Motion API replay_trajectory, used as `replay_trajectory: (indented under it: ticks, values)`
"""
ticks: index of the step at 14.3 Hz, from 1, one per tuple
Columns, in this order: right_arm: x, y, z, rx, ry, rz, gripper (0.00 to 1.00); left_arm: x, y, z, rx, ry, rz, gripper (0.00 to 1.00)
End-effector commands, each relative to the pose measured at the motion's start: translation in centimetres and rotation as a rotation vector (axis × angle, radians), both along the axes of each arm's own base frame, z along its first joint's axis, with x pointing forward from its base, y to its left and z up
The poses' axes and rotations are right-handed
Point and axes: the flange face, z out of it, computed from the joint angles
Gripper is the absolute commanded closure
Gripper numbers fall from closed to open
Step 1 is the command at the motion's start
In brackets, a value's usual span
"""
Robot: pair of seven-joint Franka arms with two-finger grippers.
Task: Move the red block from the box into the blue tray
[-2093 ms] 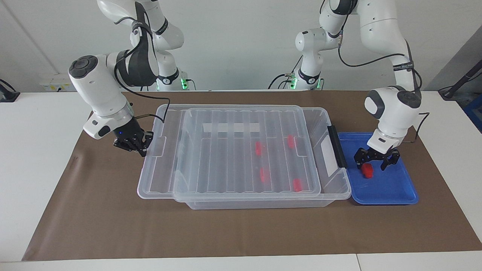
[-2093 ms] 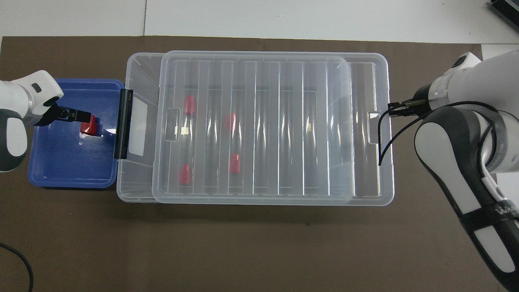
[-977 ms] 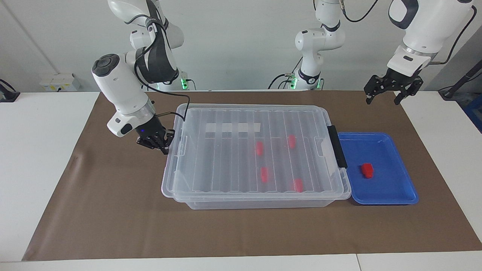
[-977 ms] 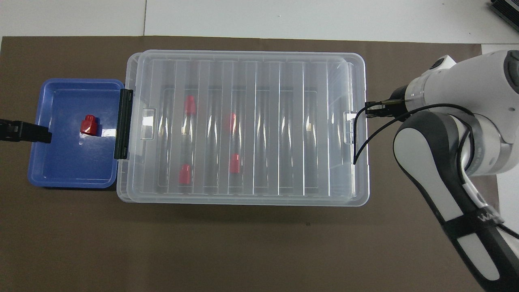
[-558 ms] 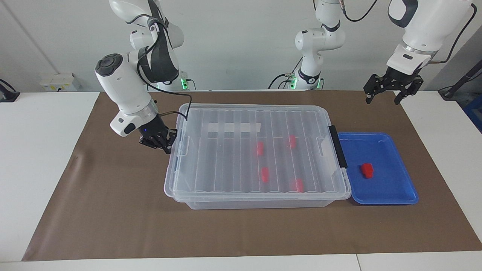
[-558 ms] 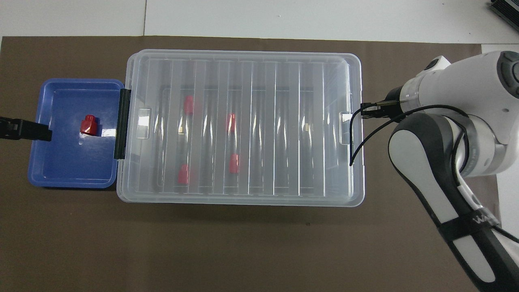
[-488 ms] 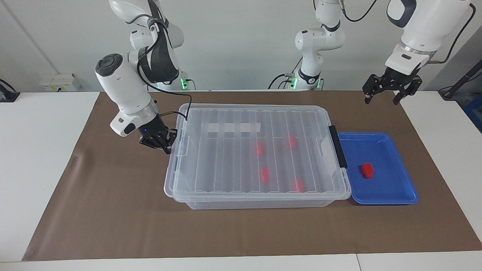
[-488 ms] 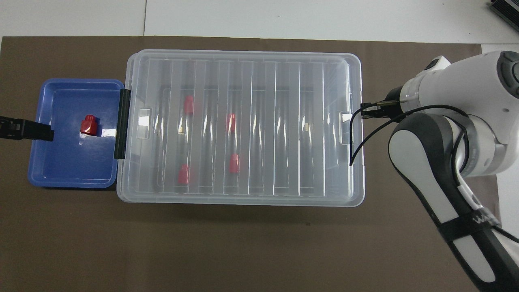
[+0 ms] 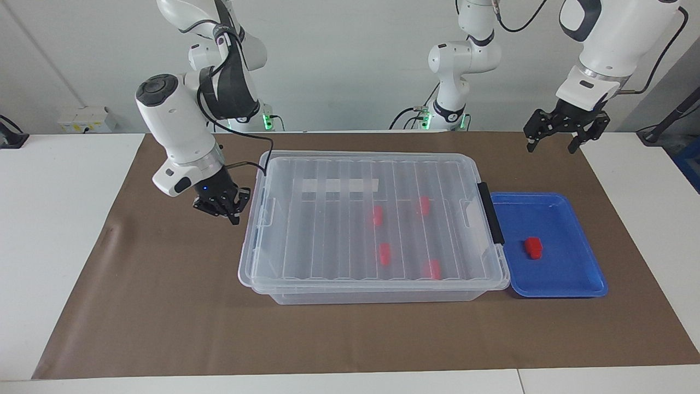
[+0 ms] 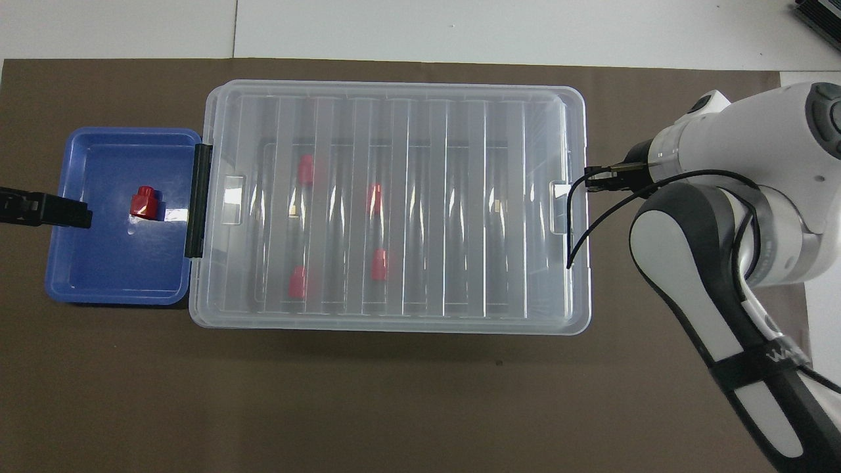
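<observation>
One red block point(image 9: 533, 247) lies in the blue tray point(image 9: 547, 293), also seen from overhead point(image 10: 143, 202) in the tray point(image 10: 118, 295). The clear box point(image 9: 328, 230) stands beside the tray with its ribbed lid fully on it and its black clip handle point(image 9: 489, 213) at the tray's end. Several more red blocks point(image 9: 384, 253) show through the lid. My left gripper point(image 9: 549, 143) is open and empty, raised high over the mat above the tray's end nearer the robots. My right gripper point(image 9: 221, 207) hovers just off the box's end toward the right arm's side, clear of the lid.
A brown mat point(image 9: 164, 306) covers the middle of the white table point(image 9: 54, 219). A black cable point(image 10: 585, 223) hangs from the right gripper over the lid's edge. A socket strip point(image 9: 82, 117) lies at the table's edge near the right arm's base.
The left gripper moved away from the red block in the tray and rose high. The right gripper slid the lid fully over the box, then drew slightly away from it.
</observation>
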Motion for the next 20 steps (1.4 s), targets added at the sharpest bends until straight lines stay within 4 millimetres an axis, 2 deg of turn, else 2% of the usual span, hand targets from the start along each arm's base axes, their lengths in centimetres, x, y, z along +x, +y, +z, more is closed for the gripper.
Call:
replay_trajectory:
  ticks: [1, 2, 6, 8, 11, 13, 17, 20]
  values:
    - [-1.1, -1.7, 3.5, -0.045, 0.010, -0.020, 0.16, 1.0, -0.5, -1.2, -0.009, 0.014, 0.004, 0.00]
    - [-1.5, -2.5, 4.7, -0.044, 0.001, -0.030, 0.00, 1.1, -0.8, -1.2, -0.009, 0.011, -0.001, 0.00]
    - [-3.9, -4.4, 8.4, -0.060, 0.055, -0.096, 0.00, 1.8, -0.7, -0.9, -0.010, 0.014, 0.001, 0.00]
    - [-4.6, -5.5, 11.0, -0.081, 0.081, -0.127, 0.00, 1.6, -0.8, -0.9, -0.010, 0.008, -0.001, 0.00]
    - [-6.0, -5.8, 14.8, -0.076, 0.128, -0.140, 0.00, 1.4, -1.1, -0.2, -0.010, -0.007, -0.015, 0.00]
    - [-6.4, -6.1, 14.5, -0.067, 0.162, -0.148, 0.00, 1.2, -1.2, 0.0, -0.010, -0.006, -0.015, 0.00]
    - [-6.8, -6.0, 13.7, -0.040, 0.146, -0.169, 0.00, 0.8, 0.1, 0.5, -0.010, -0.014, 0.008, 0.00]
    - [-6.9, -6.4, 13.4, -0.063, 0.155, -0.164, 0.00, 0.6, 0.1, 0.6, -0.009, -0.009, 0.010, 0.00]
